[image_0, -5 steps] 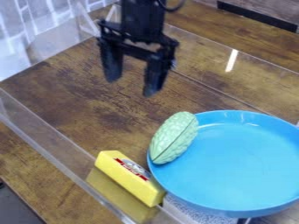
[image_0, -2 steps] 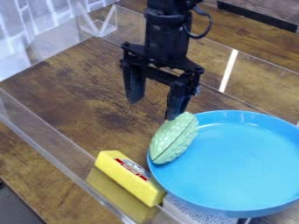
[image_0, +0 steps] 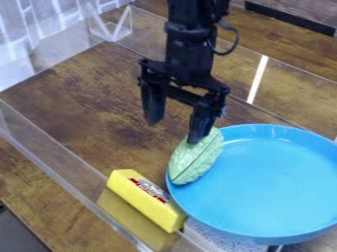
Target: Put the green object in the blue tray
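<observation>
While green object (image_0: 195, 157) leans—yellow block (image_0: 142, 198) beside.

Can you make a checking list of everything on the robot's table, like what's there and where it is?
Surface: brown wooden table, shiny, with a clear wall along its near edge.
Job's things: green object leans on the left rim of the blue tray, not fully inside.
Clutter: yellow block with red label, by the tray's left side.
Gripper: gripper open, pointing down, just above the green object, holding nothing.
Cables: dark cable by the arm, up top.
Surroundings: clear plastic at upper left; the rest is too blurred to tell.
</observation>
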You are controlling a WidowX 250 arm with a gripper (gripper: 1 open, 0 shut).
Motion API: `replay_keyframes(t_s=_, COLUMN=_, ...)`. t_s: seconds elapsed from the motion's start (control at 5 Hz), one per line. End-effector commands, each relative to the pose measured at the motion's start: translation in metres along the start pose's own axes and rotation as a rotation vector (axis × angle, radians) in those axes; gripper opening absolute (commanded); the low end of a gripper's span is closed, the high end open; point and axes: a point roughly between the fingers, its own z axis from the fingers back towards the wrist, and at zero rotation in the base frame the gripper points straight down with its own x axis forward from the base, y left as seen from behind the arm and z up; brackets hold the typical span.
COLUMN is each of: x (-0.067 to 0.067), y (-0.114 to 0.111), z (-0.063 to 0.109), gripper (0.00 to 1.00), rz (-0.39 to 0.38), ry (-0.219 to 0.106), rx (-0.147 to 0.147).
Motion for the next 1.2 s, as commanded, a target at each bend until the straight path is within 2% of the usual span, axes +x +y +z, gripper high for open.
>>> replay_keyframes(t_s=0.0, x=0.006, y=-0.006, z=-0.001, gripper=1.0, rz=-0.023, ry=-0.033, rx=-0.002)
replay_keyframes(t_s=0.4, x=0.008, y=-0.006, z=-0.019, gripper=1.0, rz=-0.029, ry=-0.036, rx=-0.002)
replay_keyframes(t_s=0.6, x=0.009, y=-0.007, z=-0.026, gripper=0.0, rz=-0.035, ry=-0.038, rx=-0.009)
replay_keyframes(t_s=1.0, x=0.006, y=-0.016, z=-0.029, gripper=0.0, rz=-0.053, ry=-0.037, rx=-0.039)
